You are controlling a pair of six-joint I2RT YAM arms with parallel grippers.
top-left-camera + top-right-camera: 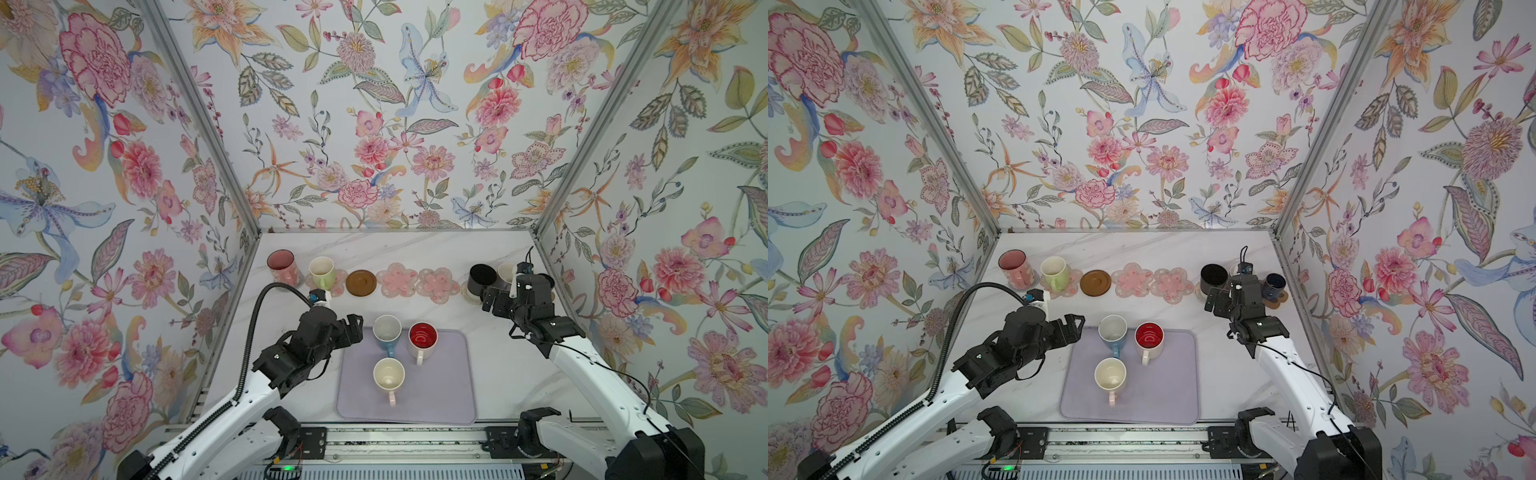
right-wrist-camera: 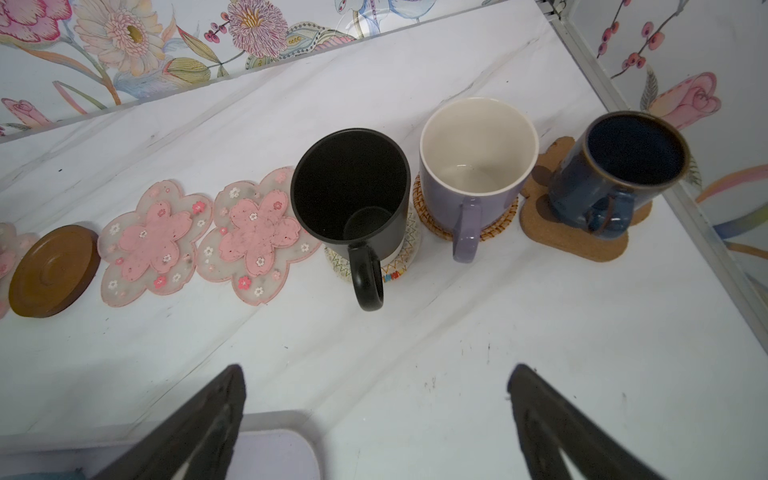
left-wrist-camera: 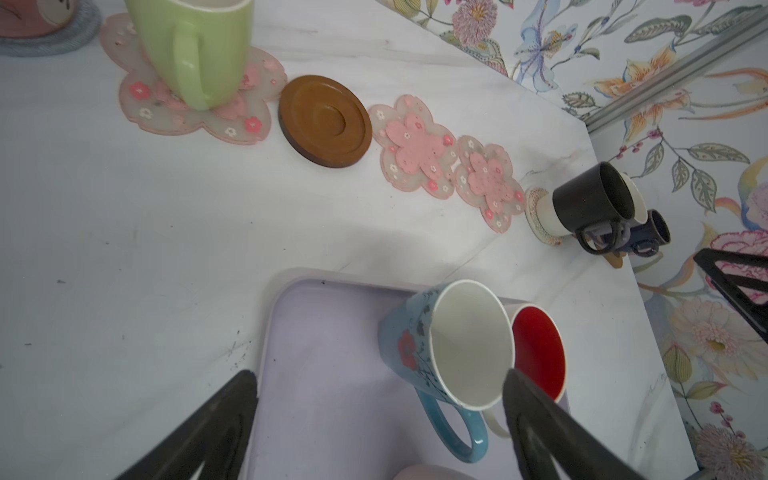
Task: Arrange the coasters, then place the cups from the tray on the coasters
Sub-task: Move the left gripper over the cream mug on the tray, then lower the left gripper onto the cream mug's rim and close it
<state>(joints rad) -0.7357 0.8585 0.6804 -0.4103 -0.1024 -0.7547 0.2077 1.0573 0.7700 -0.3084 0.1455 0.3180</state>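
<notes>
On the lavender tray (image 1: pixel 436 399) stand a blue cup (image 1: pixel 386 332), a white cup with a red inside (image 1: pixel 423 337) and a cream cup (image 1: pixel 389 376). Along the back runs a row of coasters: the pink cup (image 1: pixel 281 266), the lime-green cup (image 1: pixel 321 272), a bare brown disc (image 1: pixel 361 283), two bare pink flowers (image 1: pixel 397 279) (image 1: pixel 439 284), then the black cup (image 2: pixel 349 187), lavender cup (image 2: pixel 473 166) and navy cup (image 2: pixel 623 166), each on a coaster. My left gripper (image 3: pixel 376 374) hangs open over the tray's far left corner, beside the blue cup. My right gripper (image 2: pixel 376 368) is open in front of the black cup.
Floral walls close in the marble table (image 1: pixel 498 374) on three sides. The right wall's metal frame (image 2: pixel 685 208) runs close by the navy cup. A rail with the arm mounts (image 1: pixel 395 440) crosses the front edge.
</notes>
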